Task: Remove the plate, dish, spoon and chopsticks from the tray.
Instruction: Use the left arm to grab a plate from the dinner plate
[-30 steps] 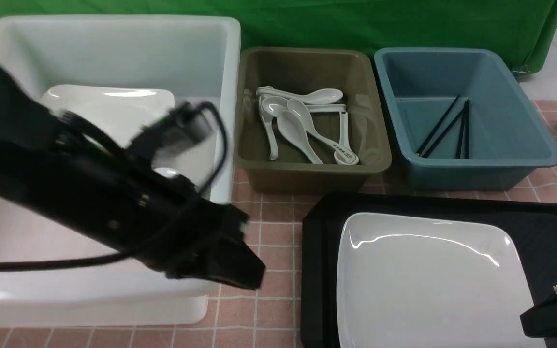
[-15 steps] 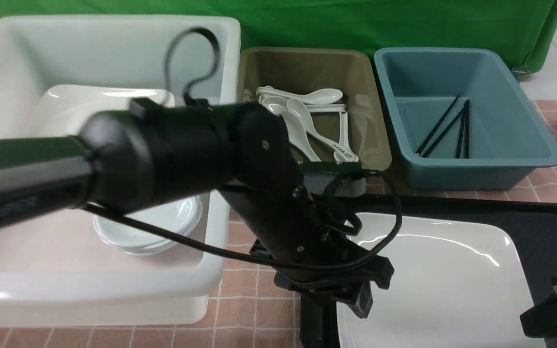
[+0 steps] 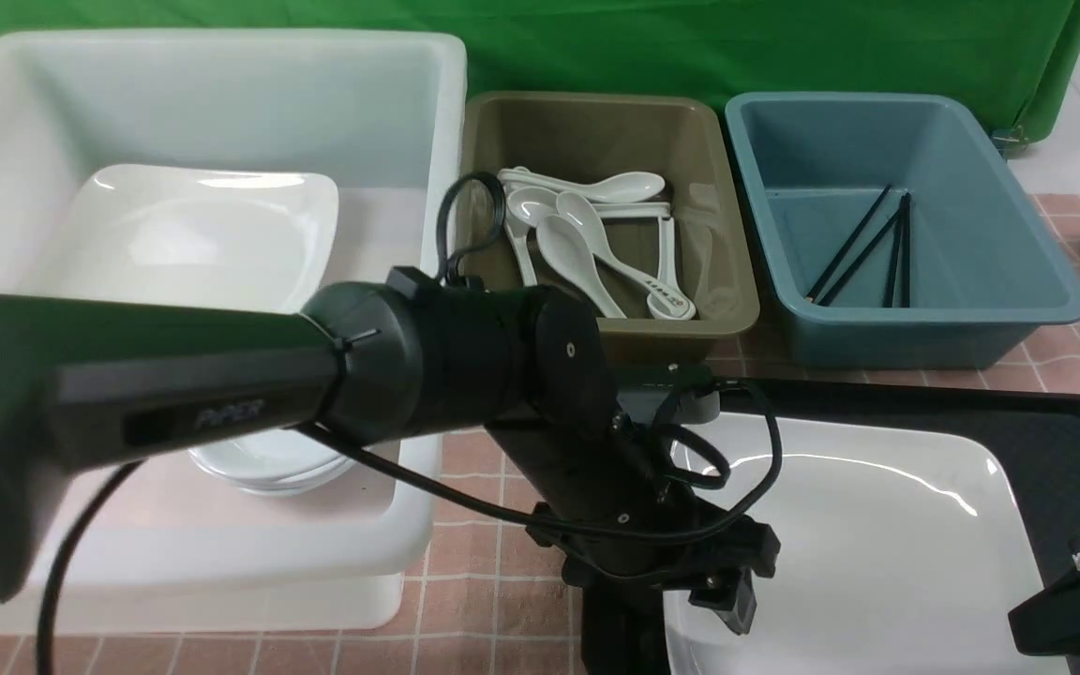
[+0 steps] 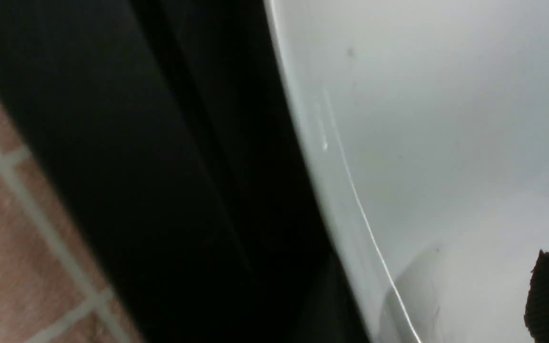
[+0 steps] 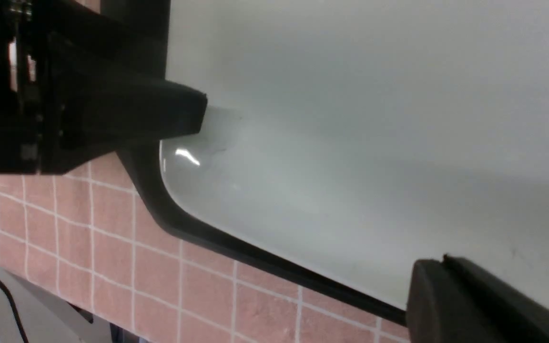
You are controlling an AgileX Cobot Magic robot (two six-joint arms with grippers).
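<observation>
Left gripper [image 3: 723, 600] low at left rim of plate [image 3: 877, 544], jaws apart. Plate sits on tray [image 3: 1046, 441]. Right gripper [image 3: 1027, 623] at plate's right edge, jaws together.

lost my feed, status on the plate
left gripper open at plate left rim; right gripper shut at its right edge; plate on tray, nothing on it

Front cam: raised on robot's side, facing fwd over pink-tiled tabletop [image 3: 502, 450]. Both wrist cams v. close to glossy white rounded-square plate [image 3: 877, 544], shared w/ front.
</observation>
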